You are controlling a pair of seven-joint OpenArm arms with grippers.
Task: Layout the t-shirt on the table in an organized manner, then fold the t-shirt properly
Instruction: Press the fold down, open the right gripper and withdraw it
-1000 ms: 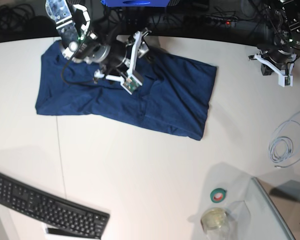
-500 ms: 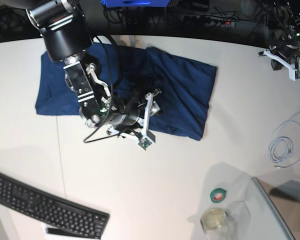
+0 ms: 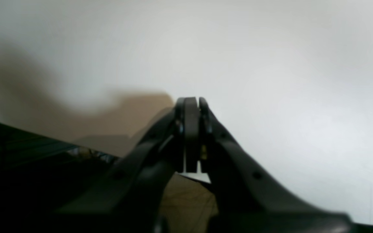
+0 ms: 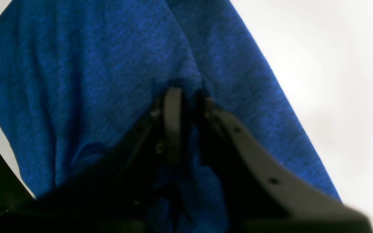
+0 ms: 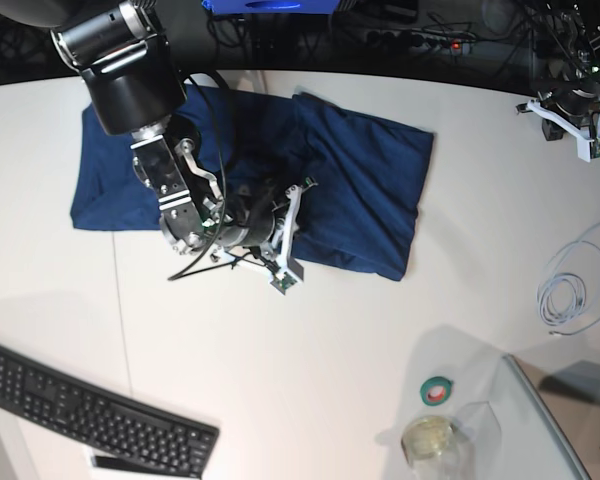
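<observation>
- T-shirt (image 5: 340, 180) lies bunched as a rough rectangle on the far-left part of the table (image 5: 310, 370), not yet spread flat.
- Right gripper (image 5: 285, 235) sits at the shirt's near edge; wrist view shows its jaws pinched on a fold of cloth (image 4: 189, 97), likely to pull that edge out for laying flat.
- Left gripper (image 5: 570, 125) is parked near the far right table edge, well apart from the shirt, fingers (image 3: 191, 129) pressed together, holding nothing.
- Bare table in front of the shirt gives room to drag toward the near side.
- Keyboard (image 5: 95, 415), tape roll (image 5: 437, 390), cable (image 5: 570, 290) lie near the edges, clear of the shirt.
</observation>
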